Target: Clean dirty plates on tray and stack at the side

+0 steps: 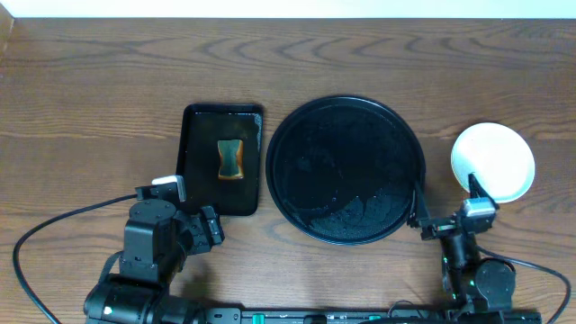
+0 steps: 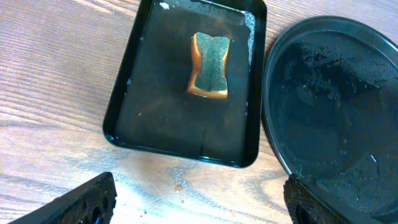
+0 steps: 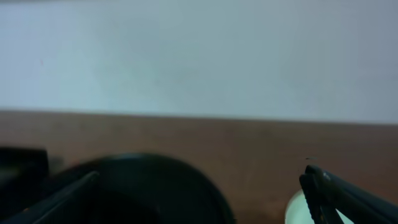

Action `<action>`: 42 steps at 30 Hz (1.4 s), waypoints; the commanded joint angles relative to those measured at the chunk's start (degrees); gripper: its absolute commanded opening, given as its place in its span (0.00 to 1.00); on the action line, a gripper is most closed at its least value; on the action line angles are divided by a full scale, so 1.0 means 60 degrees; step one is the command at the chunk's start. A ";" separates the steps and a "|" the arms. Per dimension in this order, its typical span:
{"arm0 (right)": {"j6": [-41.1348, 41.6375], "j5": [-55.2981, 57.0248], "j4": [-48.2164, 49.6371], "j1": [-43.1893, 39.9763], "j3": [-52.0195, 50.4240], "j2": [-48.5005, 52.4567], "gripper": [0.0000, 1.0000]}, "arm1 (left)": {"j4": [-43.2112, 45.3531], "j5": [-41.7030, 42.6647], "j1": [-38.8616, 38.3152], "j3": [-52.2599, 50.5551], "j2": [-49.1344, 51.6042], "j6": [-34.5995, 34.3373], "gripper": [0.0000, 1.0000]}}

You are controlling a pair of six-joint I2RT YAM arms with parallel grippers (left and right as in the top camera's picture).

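The large round black tray (image 1: pixel 346 169) sits at the middle of the table with nothing on it; its surface looks wet. The plates (image 1: pixel 493 162) lie to its right on the table, seen from above as one pale round shape with no smears showing. My right gripper (image 1: pixel 447 216) is open and empty, well above the table between the tray and the plates. In the right wrist view it (image 3: pixel 199 199) frames the tray (image 3: pixel 143 186) and a plate edge (image 3: pixel 297 211). My left gripper (image 1: pixel 191 209) is open and empty, also shown in the left wrist view (image 2: pixel 199 205).
A small rectangular black tray (image 1: pixel 222 162) holds a green-and-yellow sponge (image 1: pixel 231 159) left of the round tray; both show in the left wrist view (image 2: pixel 161 112), (image 2: pixel 209 65). The round tray's rim (image 2: pixel 336 106) is beside it. Arm cables run along the front edge.
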 commanded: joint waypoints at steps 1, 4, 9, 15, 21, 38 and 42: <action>-0.0317 0.0025 -0.0659 0.0102 -0.0040 -0.0058 0.99 | -0.0004 -0.0047 -0.0033 -0.0033 -0.0007 0.0018 0.87; -0.0237 -0.0062 -0.0882 0.0102 -0.0040 -0.0058 0.99 | -0.0004 -0.0051 -0.0033 -0.0033 -0.0004 0.0018 0.87; -0.0240 -0.0062 -0.0882 0.0102 -0.0040 -0.0055 0.99 | -0.0004 -0.0047 -0.0033 -0.0033 -0.0007 0.0018 0.88; -0.0240 -0.0062 -0.0882 0.0102 -0.0040 -0.0047 0.99 | -0.0004 -0.0047 -0.0033 -0.0033 -0.0004 0.0018 0.88; -0.0240 -0.0062 -0.0885 0.0102 -0.0040 -0.0047 0.99 | -0.0004 -0.0047 -0.0033 -0.0033 -0.0007 0.0018 0.88; -0.0240 -0.0062 -0.0885 0.0102 -0.0040 -0.0047 0.99 | -0.0251 -0.0597 -0.0033 -0.0033 -0.0098 0.0055 0.92; -0.0240 -0.0062 -0.0885 0.0102 -0.0040 -0.0047 0.99 | -0.0313 -0.0656 -0.0029 -0.0098 -0.0357 0.0055 0.93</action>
